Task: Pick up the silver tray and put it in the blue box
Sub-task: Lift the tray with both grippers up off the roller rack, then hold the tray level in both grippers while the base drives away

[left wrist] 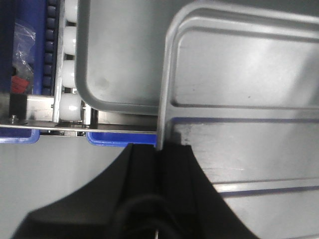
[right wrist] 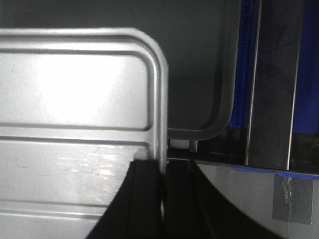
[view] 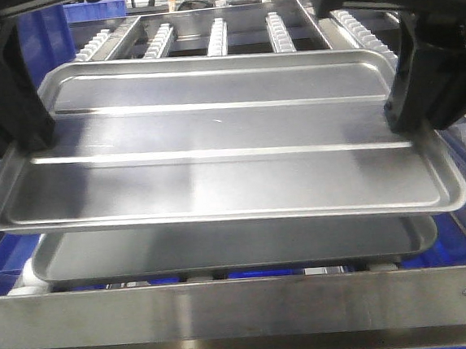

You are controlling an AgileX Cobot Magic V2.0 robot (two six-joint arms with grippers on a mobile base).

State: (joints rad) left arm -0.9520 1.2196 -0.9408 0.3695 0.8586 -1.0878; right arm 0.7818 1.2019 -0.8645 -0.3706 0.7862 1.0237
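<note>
The silver tray (view: 214, 143) hangs level in the air, held at both short ends. My left gripper (view: 31, 147) is shut on its left rim, and in the left wrist view the black fingers (left wrist: 144, 164) pinch that rim (left wrist: 164, 99). On the other side my right gripper (view: 400, 123) is shut on the right rim, which shows clamped between the fingers (right wrist: 147, 184) in the right wrist view. Only strips of the blue box (view: 461, 244) show, beside and under the roller frame; most of it is hidden.
A second grey tray (view: 223, 249) lies on white rollers (left wrist: 70, 107) directly below the held one. A steel bar (view: 229, 314) crosses the front. Roller rails (view: 217, 37) run at the back, and another blue bin (view: 45, 36) stands at the back left.
</note>
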